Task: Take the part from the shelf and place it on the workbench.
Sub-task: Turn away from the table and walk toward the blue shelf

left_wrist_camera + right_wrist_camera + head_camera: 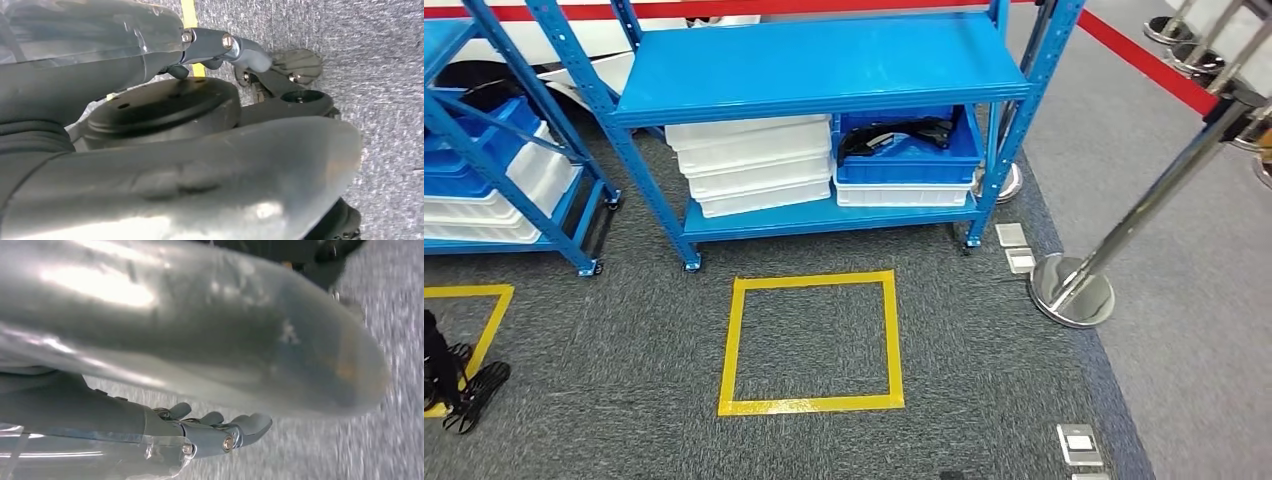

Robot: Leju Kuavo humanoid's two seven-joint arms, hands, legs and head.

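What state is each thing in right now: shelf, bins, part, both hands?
shelf: top level bare
blue bin: lower level, holds black part
white bins: stacked beside it
left hand: hangs over the carpet, holds nothing
right hand: fingers loosely extended, holds nothing

The blue shelf (824, 70) is cut off at twelve o'clock of the head view, its upper levels out of frame – a second blue rack (494, 170) is cropped at nine o'clock. In the blue bin (909, 150) on the lower level lie dark parts (894, 135), too small and tangled to tell apart. A thick grey thumb hides most of the left hand (260, 60) – its fingers hold nothing. The carpet behind the right hand (220, 432) is blurred
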